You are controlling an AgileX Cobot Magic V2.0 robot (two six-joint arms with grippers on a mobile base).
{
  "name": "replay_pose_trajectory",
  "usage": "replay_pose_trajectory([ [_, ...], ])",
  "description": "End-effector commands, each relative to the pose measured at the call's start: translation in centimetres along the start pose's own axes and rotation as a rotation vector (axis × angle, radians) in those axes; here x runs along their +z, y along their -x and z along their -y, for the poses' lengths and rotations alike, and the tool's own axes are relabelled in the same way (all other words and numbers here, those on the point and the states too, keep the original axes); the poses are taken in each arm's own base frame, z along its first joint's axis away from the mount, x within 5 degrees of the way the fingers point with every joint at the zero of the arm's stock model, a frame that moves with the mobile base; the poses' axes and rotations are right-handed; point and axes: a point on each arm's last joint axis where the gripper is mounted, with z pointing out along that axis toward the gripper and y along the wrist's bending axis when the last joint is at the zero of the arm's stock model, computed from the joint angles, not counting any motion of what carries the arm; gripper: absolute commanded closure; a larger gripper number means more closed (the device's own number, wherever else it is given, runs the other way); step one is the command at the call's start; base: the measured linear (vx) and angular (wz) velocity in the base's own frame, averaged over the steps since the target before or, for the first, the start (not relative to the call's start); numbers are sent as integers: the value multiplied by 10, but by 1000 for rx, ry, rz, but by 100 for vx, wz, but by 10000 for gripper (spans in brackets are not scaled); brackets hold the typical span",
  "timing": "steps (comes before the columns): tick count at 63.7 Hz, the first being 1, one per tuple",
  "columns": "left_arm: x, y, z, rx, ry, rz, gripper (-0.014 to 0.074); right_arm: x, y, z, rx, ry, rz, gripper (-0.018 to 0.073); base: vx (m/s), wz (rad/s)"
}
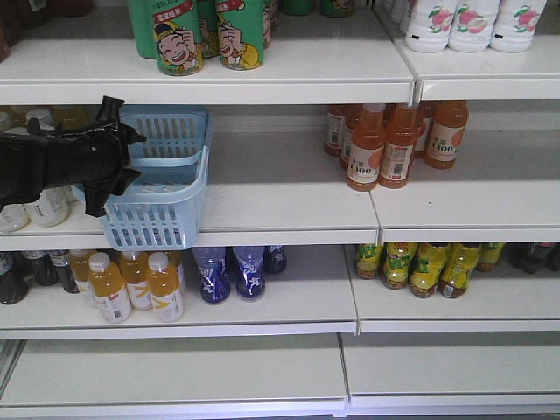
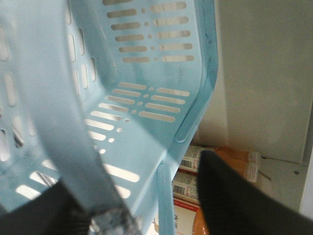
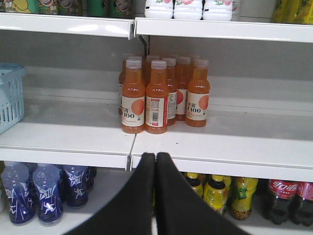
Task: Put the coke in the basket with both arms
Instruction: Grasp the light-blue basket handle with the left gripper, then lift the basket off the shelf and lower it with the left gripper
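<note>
The light blue basket sits on the middle shelf at the left, its front overhanging the shelf edge. My left gripper is at its left rim. In the left wrist view the basket's slotted wall fills most of the frame, and the left gripper stands open with its fingers on either side of the rim. My right gripper is shut and empty in front of the middle shelf's edge. Coke bottles with red labels stand on the lower shelf, to its lower right. The basket's corner shows at the left of the right wrist view.
Orange-juice bottles stand grouped on the middle shelf just beyond the right gripper. Yellow-green tea bottles and blue bottles are on the shelf below. Green cans and white bottles are on the top shelf.
</note>
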Motion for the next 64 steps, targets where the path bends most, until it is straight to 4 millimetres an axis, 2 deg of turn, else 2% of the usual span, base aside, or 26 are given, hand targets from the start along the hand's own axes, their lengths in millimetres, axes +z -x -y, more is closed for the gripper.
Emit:
replay_pose_trajectory([
  [1,-17,-5,33,12,-102,-33,423,-1,4,1,-10,-10,83,569,0,0],
  [7,-19,-10,35,72,-111,-92,605,-1,4,1,-10,-10,84,569,0,0],
  [13,-22,-15,34,181,-125,-194,605,-1,4,1,-10,-10,84,569,0,0],
  [23,-31,-10,33,290,-170,-354,604,-1,4,1,-10,-10,83,569,0,0],
  [38,-65,-6,39,429,-256,-597,604,-1,4,1,-10,-10,83,569,0,0],
  [54,-101,-29,37,629,-232,-803,604,-1,4,1,-8,-10,84,569,0,0],
  [64,-121,-53,13,695,-237,-882,604,-1,4,1,-8,-10,84,569,0,0],
])
